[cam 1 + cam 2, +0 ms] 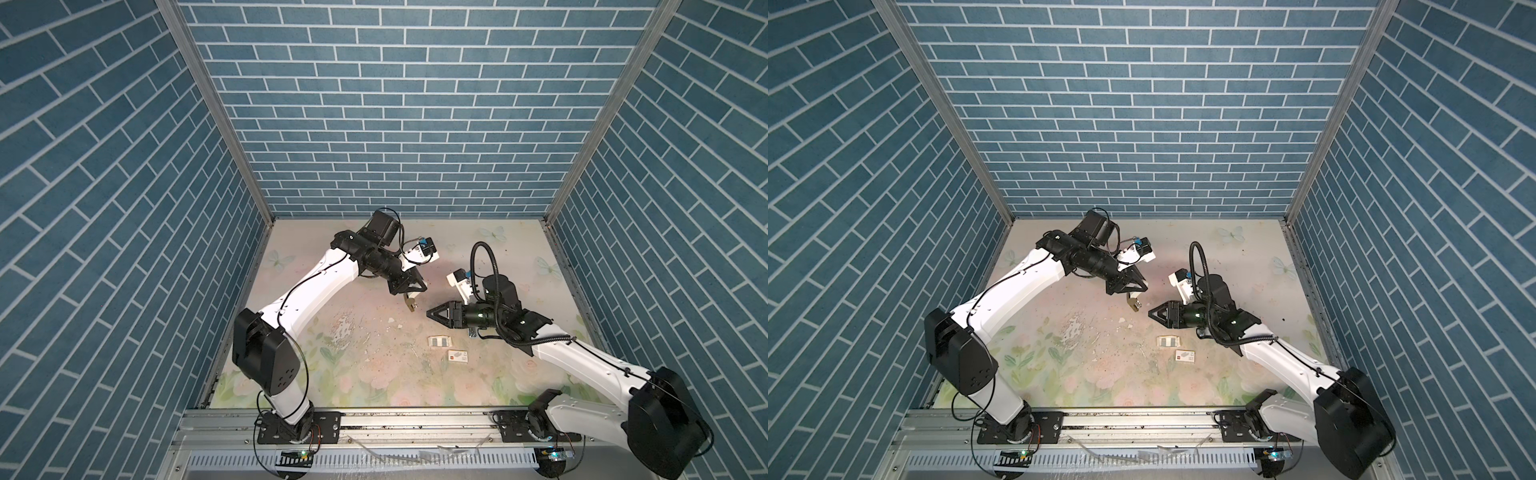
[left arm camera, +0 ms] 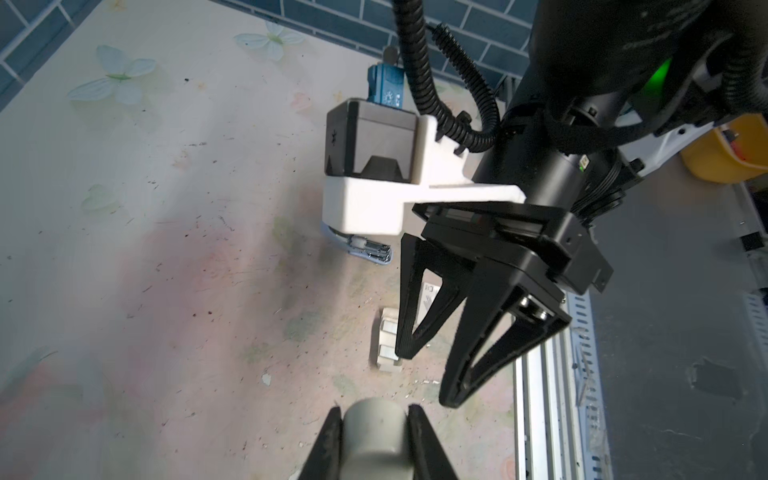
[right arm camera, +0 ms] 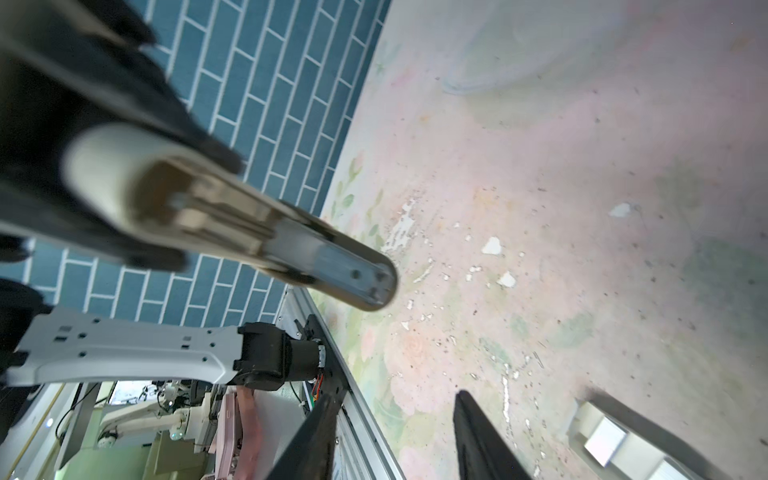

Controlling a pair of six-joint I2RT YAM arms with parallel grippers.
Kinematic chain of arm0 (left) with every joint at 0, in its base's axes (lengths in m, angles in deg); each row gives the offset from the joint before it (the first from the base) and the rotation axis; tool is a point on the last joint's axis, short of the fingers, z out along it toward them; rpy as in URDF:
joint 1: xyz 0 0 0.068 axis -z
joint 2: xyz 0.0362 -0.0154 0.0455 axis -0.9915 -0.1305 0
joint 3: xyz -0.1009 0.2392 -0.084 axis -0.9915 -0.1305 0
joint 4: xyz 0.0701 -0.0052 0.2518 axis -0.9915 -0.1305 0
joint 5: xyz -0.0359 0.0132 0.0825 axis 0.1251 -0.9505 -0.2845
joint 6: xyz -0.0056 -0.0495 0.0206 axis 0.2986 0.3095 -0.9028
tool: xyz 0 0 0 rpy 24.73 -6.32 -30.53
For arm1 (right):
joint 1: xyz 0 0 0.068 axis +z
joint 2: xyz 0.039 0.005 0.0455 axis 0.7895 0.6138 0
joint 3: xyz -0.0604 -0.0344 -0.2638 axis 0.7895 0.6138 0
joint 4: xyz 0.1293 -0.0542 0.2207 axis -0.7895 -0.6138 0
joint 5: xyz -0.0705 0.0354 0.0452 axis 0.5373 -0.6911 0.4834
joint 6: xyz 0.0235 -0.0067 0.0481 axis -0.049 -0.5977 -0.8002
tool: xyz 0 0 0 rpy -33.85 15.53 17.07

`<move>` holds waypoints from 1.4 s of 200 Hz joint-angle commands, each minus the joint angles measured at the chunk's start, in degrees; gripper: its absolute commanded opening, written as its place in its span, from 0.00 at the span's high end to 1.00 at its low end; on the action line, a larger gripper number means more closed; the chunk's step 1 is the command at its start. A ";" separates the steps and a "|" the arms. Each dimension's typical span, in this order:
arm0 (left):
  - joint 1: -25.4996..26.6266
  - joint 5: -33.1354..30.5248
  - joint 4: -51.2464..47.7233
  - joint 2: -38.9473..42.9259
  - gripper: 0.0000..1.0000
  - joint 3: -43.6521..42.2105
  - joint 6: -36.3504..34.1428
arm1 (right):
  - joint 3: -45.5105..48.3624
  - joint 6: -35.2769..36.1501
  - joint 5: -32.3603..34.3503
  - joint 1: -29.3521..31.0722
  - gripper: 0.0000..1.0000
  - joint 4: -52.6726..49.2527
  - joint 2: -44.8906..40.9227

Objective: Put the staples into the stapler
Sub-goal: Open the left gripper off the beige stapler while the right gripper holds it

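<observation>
The left gripper [image 1: 410, 296] is clenched on the upper end of the stapler [image 1: 411, 306] and holds it clear of the table [image 1: 353, 374]. The right gripper [image 1: 430, 313] is just beside the stapler, with its jaws spread and nothing between them. The staples [image 1: 434, 341] lie in the cream tray [image 1: 449, 342] on the table, near the stapler on its right-arm side and apart from both grippers.

Two black two-fingered claws: left claw [image 1: 412, 295], right claw [image 1: 429, 312]. Two staplers: one beige plastic-and-metal stapler [image 1: 410, 305] clamped in the left claw, one blue-and-chrome stapler [image 2: 368, 250] lying behind the right claw. One cream cardboard tray [image 1: 449, 341] near the right claw, holding two dark-grey staple strips [image 1: 435, 341]. One white printed cardboard box [image 1: 457, 356] beside it.
</observation>
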 commanded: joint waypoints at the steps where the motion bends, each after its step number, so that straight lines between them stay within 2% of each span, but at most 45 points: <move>1: -0.29 8.48 -3.60 -1.91 0.95 2.47 1.22 | 0.38 3.95 -3.31 0.04 0.51 2.94 -2.56; 45: -0.80 15.27 -7.60 -4.61 0.95 5.80 1.73 | -0.34 5.67 -4.12 0.05 0.45 3.50 -3.61; 87: -1.43 20.71 -11.64 -7.23 0.95 8.97 1.23 | -1.43 4.87 -5.70 0.01 0.45 7.58 -1.75; 158: -1.35 24.61 -11.42 -10.25 0.95 11.67 3.07 | -0.96 1.94 -8.95 0.08 0.46 15.17 -0.74; 220: -1.43 26.37 -11.98 -10.29 0.94 12.31 3.51 | -0.86 -1.14 -10.37 0.12 0.54 20.90 2.91; 280: -1.46 26.12 -11.76 -9.01 0.93 11.13 3.14 | -1.09 -1.89 -9.45 0.05 0.71 21.85 4.07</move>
